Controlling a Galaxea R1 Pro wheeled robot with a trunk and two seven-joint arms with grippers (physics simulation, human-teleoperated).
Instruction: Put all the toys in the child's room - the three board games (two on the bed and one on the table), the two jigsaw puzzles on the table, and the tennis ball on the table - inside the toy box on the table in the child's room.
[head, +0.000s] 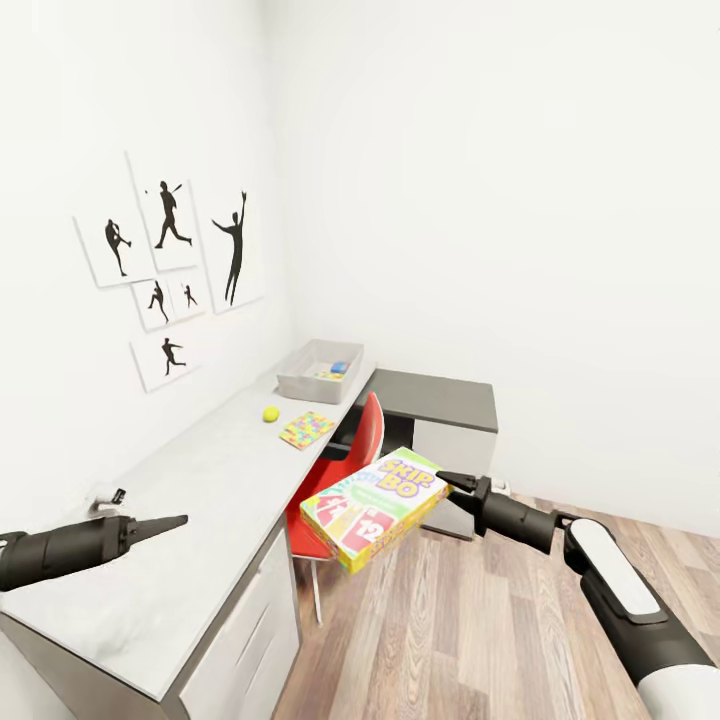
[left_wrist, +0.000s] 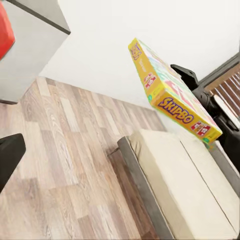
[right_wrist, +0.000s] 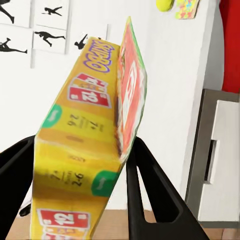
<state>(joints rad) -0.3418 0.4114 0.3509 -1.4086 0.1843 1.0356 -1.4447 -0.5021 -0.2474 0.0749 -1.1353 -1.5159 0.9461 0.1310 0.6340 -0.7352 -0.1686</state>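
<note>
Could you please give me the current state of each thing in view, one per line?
SKIP-BO box: held off the floor, tilted, between the right gripper's fingers.
Left gripper: empty, fingers together, over the table.
Tennis ball: loose on the table.
Jigsaw puzzle: flat on the table.
Toy box: open, holding colourful items.
Red chair: at the table.

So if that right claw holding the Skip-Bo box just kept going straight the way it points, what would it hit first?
Probably the red chair. The right gripper, shut on the SKIP-BO box, points toward the chair and the table beyond it. The carried box would likely touch first, though depth is hard to judge.
</note>
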